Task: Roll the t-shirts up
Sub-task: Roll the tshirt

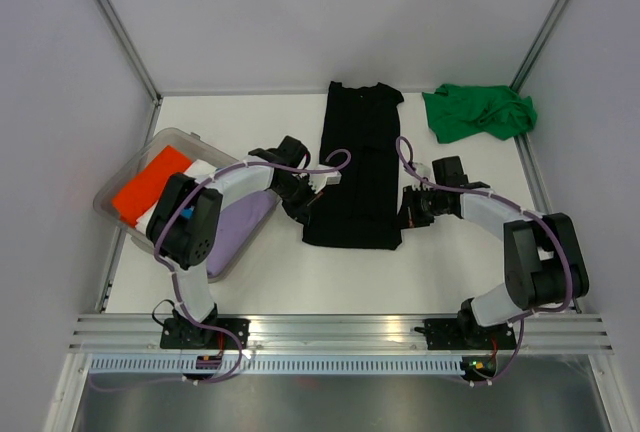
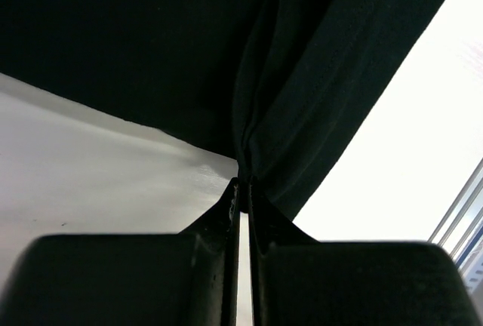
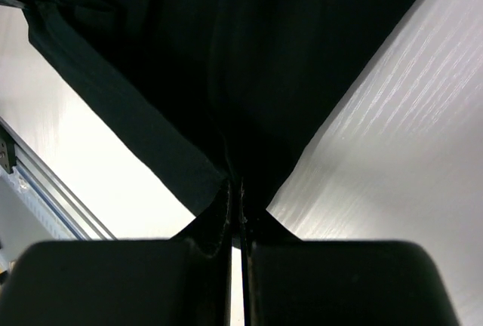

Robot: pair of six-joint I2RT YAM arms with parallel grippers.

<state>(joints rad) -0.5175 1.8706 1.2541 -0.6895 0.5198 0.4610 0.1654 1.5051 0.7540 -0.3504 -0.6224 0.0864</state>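
Both grippers pinch the black t-shirt (image 1: pixel 355 167) in the middle of the table (image 1: pixel 260 277).
The shirt lies as a long folded strip from upper centre down to mid-frame in the top view. The left gripper (image 2: pixel 244 184) is clamped on its lower left edge and the right gripper (image 3: pixel 235 189) on its lower right edge, with cloth puckered at both sets of tips. The green t-shirt (image 1: pixel 478 114) sits crumpled at upper right, well apart. A clear bin (image 1: pixel 178 133) of cloths stands at the left.

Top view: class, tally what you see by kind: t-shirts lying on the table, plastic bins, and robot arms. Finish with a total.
T-shirts on the table: 2, the black t-shirt and the green t-shirt
Plastic bins: 1, the clear bin at the left
Robot arms: 2, the left arm and the right arm
Total: 5
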